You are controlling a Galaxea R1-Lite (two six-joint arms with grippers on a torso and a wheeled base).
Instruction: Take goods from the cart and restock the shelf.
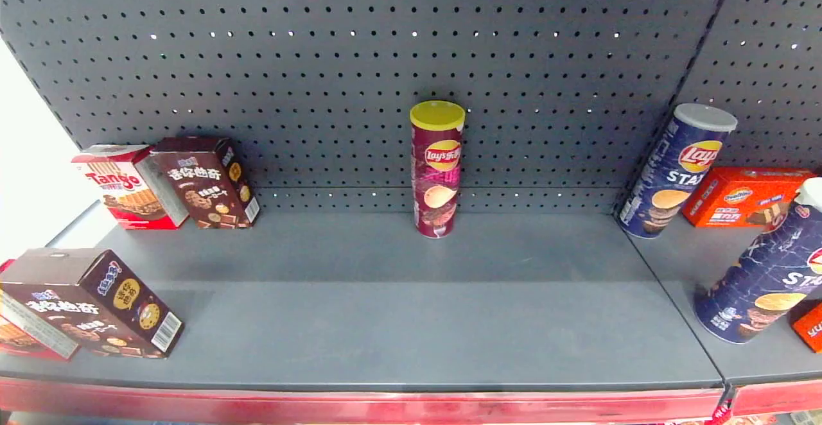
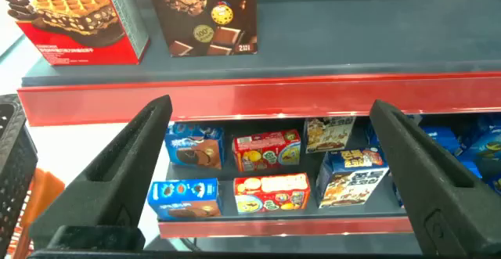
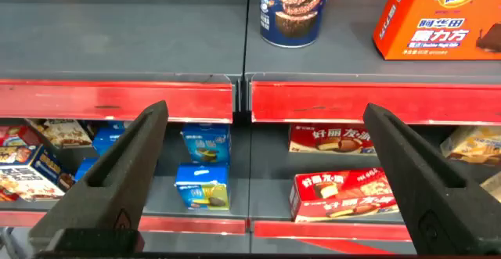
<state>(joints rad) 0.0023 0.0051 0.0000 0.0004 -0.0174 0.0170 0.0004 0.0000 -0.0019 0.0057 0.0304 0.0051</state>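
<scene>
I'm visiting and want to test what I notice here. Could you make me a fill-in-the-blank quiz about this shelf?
The maroon chip can standing mid-shelf has a ___ lid.
Right of it stand ___ blue chip cans.
The shelf has a ___ front edge.
The left claw and right claw each hold ___.
Missing words: yellow; two; red; nothing.

Light glints through holes in the dark grey pegboard back panel [image 1: 321,59].
</scene>
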